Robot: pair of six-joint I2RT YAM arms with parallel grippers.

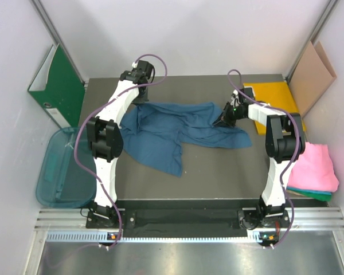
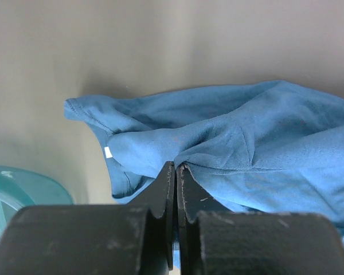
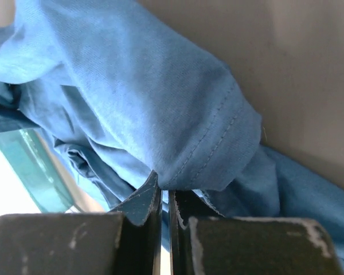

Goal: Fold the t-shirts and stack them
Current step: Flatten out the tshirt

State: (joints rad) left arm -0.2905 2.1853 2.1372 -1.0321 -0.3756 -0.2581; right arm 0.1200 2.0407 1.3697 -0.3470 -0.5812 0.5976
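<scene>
Left gripper [image 2: 176, 167] and right gripper [image 3: 165, 192] are clamping bunched folds of the soft, floppy blue t-shirt [image 1: 160, 132], likely safest held by hems.

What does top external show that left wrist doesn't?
Only top external: left arm, right arm, pink shirt stacked on green shirt at the right edge, binder, cardboard. Only left wrist: left jaws pinched shut on a fold of the blue shirt, and its white tag. Both: the blue shirt, crumpled and unfolded on the table, and the teal bin.
</scene>
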